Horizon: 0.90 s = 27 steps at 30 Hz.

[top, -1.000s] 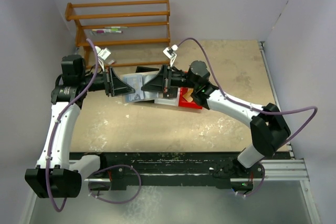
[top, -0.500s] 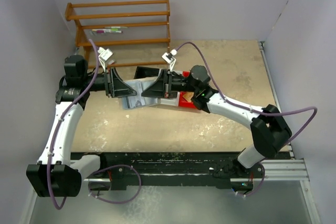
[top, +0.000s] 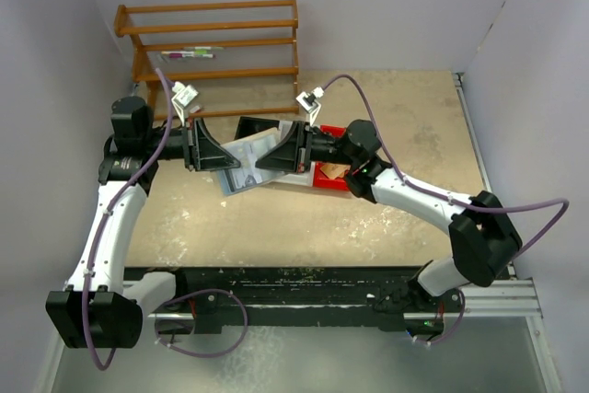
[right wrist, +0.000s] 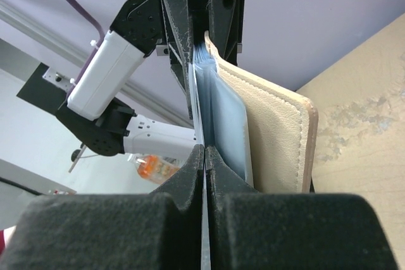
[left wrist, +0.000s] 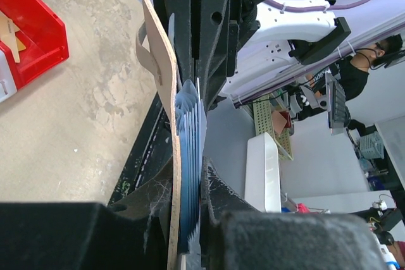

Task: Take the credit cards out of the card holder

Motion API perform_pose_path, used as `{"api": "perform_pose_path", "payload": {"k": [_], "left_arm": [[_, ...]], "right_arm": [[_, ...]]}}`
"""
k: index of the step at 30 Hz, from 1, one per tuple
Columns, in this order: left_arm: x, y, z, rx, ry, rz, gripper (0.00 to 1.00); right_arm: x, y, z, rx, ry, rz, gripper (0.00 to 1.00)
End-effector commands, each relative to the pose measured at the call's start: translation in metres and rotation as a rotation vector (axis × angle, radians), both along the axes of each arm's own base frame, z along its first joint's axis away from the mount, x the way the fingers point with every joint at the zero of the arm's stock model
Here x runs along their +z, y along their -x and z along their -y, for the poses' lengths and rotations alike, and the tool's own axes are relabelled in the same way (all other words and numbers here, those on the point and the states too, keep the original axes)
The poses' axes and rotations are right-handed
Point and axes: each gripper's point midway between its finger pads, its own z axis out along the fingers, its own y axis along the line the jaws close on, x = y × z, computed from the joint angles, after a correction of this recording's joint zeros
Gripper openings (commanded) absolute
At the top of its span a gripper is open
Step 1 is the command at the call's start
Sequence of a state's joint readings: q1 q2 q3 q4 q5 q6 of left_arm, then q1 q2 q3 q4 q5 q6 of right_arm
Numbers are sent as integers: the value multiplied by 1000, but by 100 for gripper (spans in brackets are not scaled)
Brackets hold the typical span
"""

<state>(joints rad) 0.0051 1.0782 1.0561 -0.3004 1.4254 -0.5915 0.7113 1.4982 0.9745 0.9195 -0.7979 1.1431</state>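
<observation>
The card holder point(top: 245, 151) hangs above the table between my two grippers, its tan cover down and its grey-blue sleeves fanned out. My left gripper point(top: 224, 161) is shut on it: in the left wrist view the tan cover point(left wrist: 166, 124) and blue sleeves point(left wrist: 190, 150) sit edge-on between the fingers point(left wrist: 190, 226). My right gripper point(top: 266, 161) faces it from the right. In the right wrist view the jaws point(right wrist: 204, 156) are shut on a thin pale credit card point(right wrist: 195, 115) that sticks out of the sleeves point(right wrist: 224, 128), beside the tan cover point(right wrist: 278, 137).
A red bin point(top: 328, 178) with small items stands on the table under the right wrist; it also shows in the left wrist view point(left wrist: 35, 36). A wooden rack point(top: 212, 43) stands at the back left. A flat black item point(top: 256, 123) lies behind the holder.
The right arm has drawn back a little to the right, still pinching the card. The holder has tilted, its lower left corner dropping. The left arm has barely moved.
</observation>
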Motion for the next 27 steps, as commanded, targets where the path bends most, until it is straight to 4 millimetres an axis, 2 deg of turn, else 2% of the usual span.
{"api": "perform_pose_path", "payload": {"k": [1,2,3,5,6,9,11,17,23,27], "left_arm": [[16,16,0,-66,22,68,12],[16,16,0,-65,21,66,12],[16,16,-1,-64,20,67,12],[15,16,-1,-61,19,67,12],[15,16,0,-60,19,68,12],[14,13,0,-51,16,62,12],[14,11,-1,-37,12,59,11],[11,4,-1,-9,-6,45,16],[11,7,-1,-27,-4,41,18],[14,9,-1,-48,4,50,20]], "right_arm": [[11,-1,9,-32,-26,37,0],[9,-1,9,-34,-20,38,0],[9,-1,10,-36,-16,37,4],[20,-2,10,-44,-53,66,25],[23,-1,8,-37,-65,71,28],[26,4,0,-5,-75,71,32],[35,4,-6,8,-88,87,33],[33,5,-15,32,-85,82,27],[26,12,-16,83,-66,55,5],[29,11,-5,71,-67,67,0]]}}
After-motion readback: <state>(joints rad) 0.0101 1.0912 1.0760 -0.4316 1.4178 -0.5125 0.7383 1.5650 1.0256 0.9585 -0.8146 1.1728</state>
